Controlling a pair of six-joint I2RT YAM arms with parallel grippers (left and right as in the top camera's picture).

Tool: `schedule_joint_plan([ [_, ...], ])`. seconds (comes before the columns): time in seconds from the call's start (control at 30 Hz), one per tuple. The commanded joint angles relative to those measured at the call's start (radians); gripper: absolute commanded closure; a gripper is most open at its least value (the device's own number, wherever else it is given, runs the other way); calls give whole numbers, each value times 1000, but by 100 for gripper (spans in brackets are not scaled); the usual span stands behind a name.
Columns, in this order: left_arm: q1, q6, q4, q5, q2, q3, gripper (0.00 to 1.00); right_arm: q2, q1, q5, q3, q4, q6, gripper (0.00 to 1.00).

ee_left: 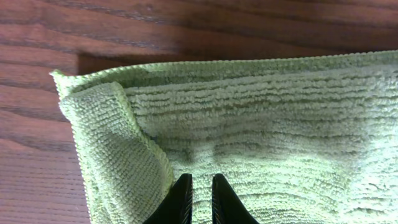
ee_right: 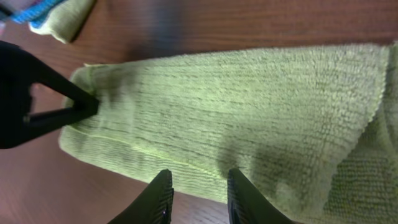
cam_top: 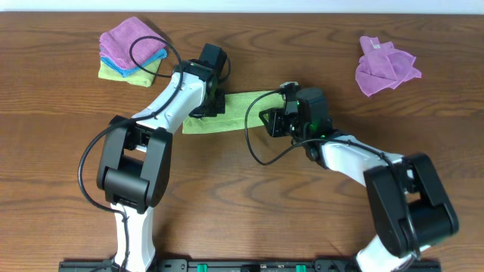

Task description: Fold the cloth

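Note:
The cloth [cam_top: 238, 109] is a lime-green microfibre cloth folded into a long strip at the table's middle. No tag shows. My left gripper [cam_top: 206, 104] stands on the strip's left end. In the left wrist view its fingers [ee_left: 199, 186] are almost together, over the cloth [ee_left: 261, 118] just right of a turned-over flap. My right gripper [cam_top: 269, 121] is at the strip's right end. In the right wrist view its fingers [ee_right: 199, 186] are open and empty, hanging over the near edge of the cloth [ee_right: 236, 106]. The left gripper's tips [ee_right: 92, 107] also show there.
A stack of folded purple, blue and green cloths [cam_top: 132, 51] lies at the back left; its edge shows in the right wrist view [ee_right: 56, 15]. A crumpled purple cloth [cam_top: 384, 66] lies at the back right. The table is dark wood.

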Motion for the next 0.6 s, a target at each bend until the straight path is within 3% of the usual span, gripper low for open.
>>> schedule_joint_plan([
  [0.0,8,15,-9,-46,-18,14,86,34,4,11,1,6,5,72],
  [0.57,8,37,-150,-205,-18,14,89,40,4,47,1,5,5,78],
])
